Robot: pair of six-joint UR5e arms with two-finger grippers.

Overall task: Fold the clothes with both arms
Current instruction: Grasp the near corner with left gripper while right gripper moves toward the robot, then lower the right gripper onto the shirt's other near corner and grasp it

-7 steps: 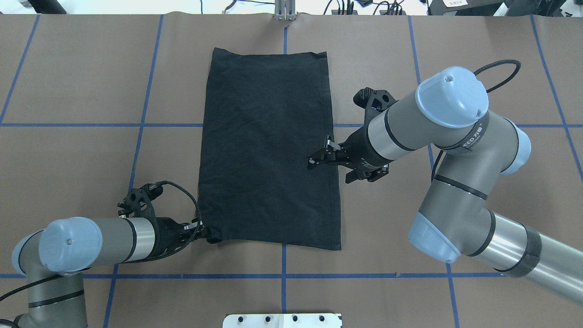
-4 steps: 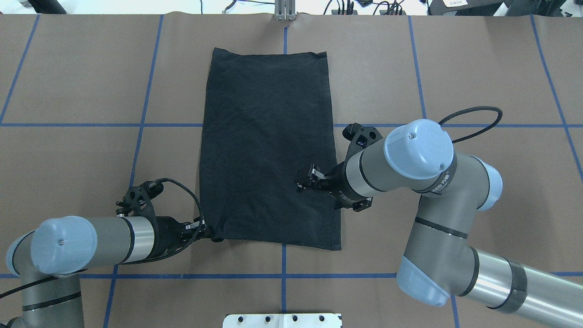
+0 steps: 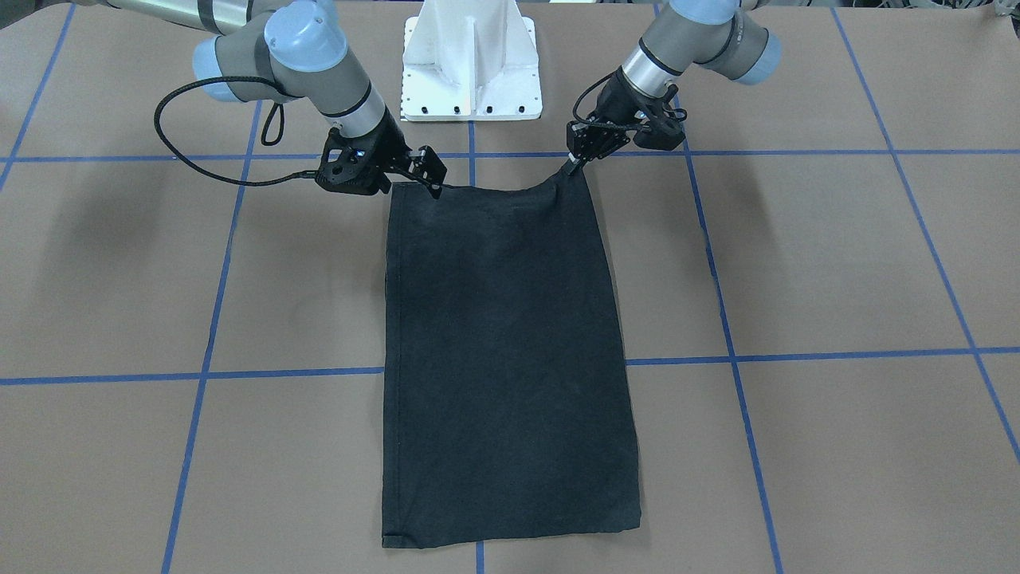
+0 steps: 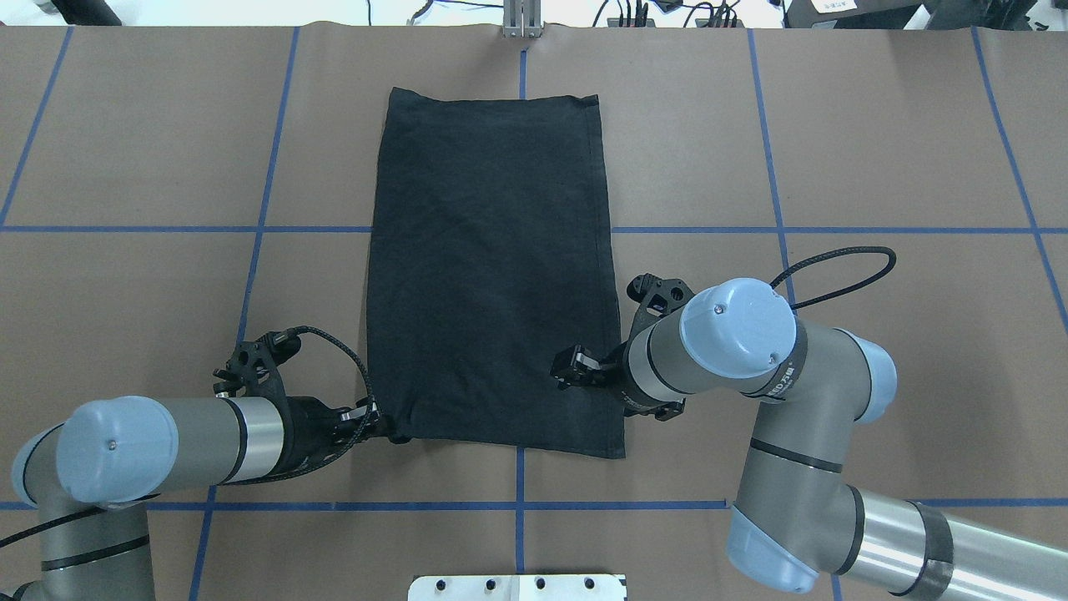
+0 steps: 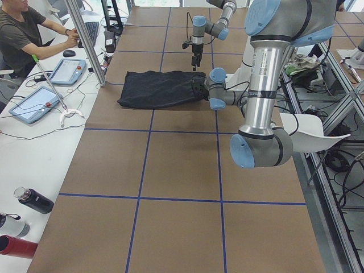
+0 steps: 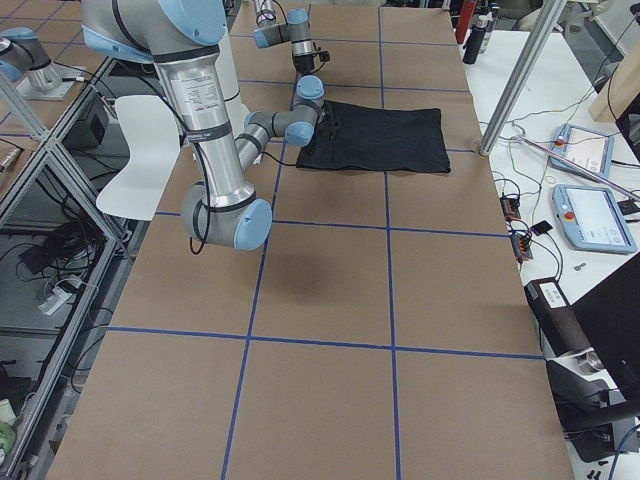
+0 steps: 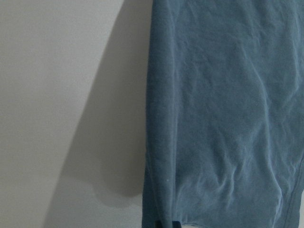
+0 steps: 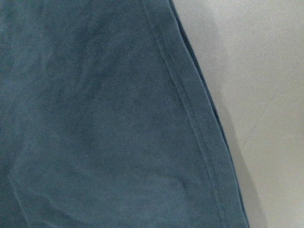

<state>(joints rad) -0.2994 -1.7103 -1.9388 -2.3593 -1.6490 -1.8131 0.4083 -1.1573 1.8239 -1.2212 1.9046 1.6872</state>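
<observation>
**While the left gripper (image 4: pixel 382 427) pinches a corner, the right gripper (image 4: pixel 568 370) hangs open**

Where the black T-shirt (image 4: pixel 492 267) lies on the brown table (image 4: pixel 125 292), it forms a long, narrow rectangle, plain side up. It runs from the robot's edge toward the far side, across the blue tape lines (image 4: pixel 167 229), and its far end lies flat. The left gripper has its jaws closed on the near corner on the robot's left. In the front-facing view that corner is drawn up into a small peak, and the near hem dips between it and the opposite corner. The right gripper is over the cloth close to the near corner on the robot's right, just inside the side hem. Its fingers are parted with nothing between them. Whether its tips touch the fabric I cannot tell. Both wrist cameras show only cloth, a stitched hem and bare table.
</observation>
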